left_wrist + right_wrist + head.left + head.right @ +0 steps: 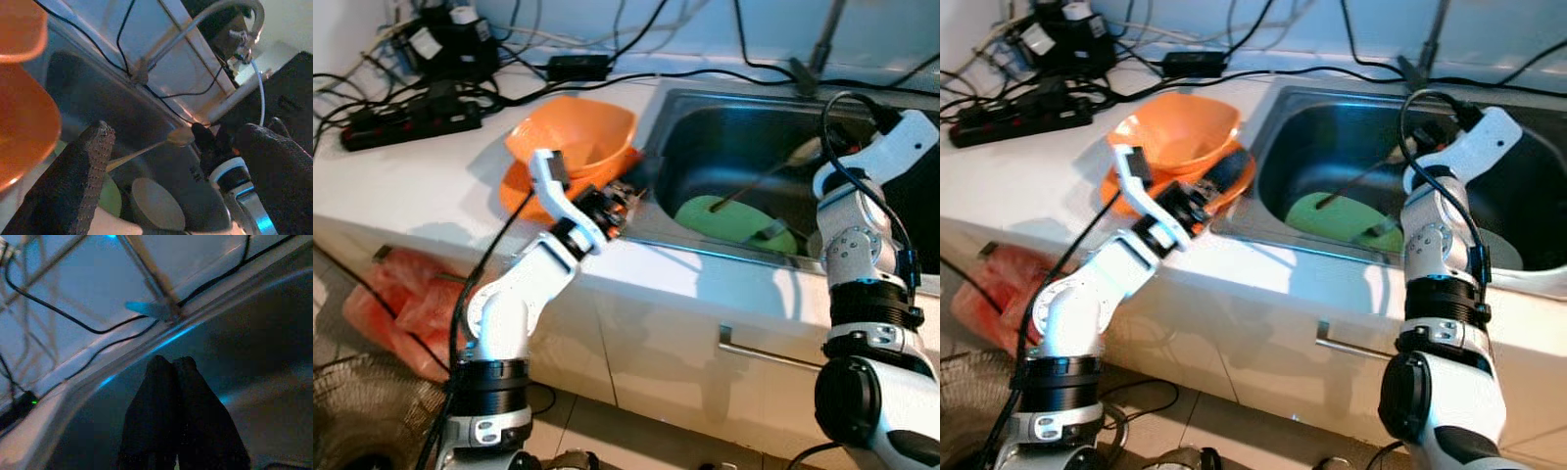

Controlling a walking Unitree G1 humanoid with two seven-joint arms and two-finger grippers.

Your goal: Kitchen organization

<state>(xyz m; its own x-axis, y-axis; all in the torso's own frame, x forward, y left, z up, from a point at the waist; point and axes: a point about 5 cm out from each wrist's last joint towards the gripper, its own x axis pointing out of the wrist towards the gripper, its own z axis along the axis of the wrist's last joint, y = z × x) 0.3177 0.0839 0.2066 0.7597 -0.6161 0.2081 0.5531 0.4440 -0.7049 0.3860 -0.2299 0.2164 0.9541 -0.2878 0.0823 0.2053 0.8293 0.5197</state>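
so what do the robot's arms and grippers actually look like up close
Both arms are glossy silver-white shells broken by black ring joints, with thin black cables looping along the outside. The left gripper has two long black fingers with a ribbed, woven-looking pad texture. The right gripper has the same dark tapered fingers, above a black collar with a white and blue band.

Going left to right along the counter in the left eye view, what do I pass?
Power strip → orange bowls → left pincer → green plate in the sink → right arm.
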